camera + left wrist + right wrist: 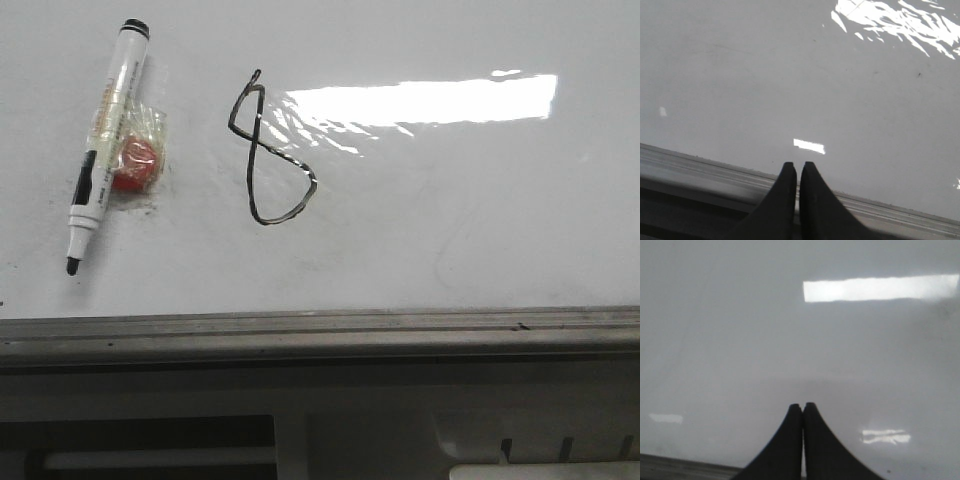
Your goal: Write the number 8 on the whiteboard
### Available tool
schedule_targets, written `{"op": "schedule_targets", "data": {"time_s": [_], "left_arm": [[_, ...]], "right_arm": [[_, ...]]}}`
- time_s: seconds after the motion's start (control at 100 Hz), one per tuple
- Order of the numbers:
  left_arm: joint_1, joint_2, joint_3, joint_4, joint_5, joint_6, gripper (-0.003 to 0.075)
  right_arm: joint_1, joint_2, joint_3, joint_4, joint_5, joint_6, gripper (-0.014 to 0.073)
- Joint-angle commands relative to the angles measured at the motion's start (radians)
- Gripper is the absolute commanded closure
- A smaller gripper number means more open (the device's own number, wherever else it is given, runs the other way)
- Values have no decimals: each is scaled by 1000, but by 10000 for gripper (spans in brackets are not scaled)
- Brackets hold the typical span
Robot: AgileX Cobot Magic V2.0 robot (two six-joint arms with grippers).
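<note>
Both end effectors closed above whiteboard

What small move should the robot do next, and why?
Probably none beyond keeping both arms back. The number 8 is already drawn with closed loops on the whiteboard, and the marker pen lies uncapped beside it. The left gripper and right gripper are shut and empty near the board's edge rail.
</note>
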Motion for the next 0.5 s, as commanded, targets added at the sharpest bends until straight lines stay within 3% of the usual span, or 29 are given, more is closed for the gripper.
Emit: {"op": "schedule_targets", "data": {"time_s": [0.0, 0.32, 0.49], "left_arm": [[-6, -30, 31, 0, -38, -7, 741], [-6, -30, 31, 0, -38, -7, 741], [-6, -30, 31, 0, -38, -7, 741]], "right_arm": [[-13, -24, 13, -13, 28, -3, 657], [-17, -30, 13, -44, 182, -3, 657], [-17, -30, 13, -48, 182, -19, 657]]}}
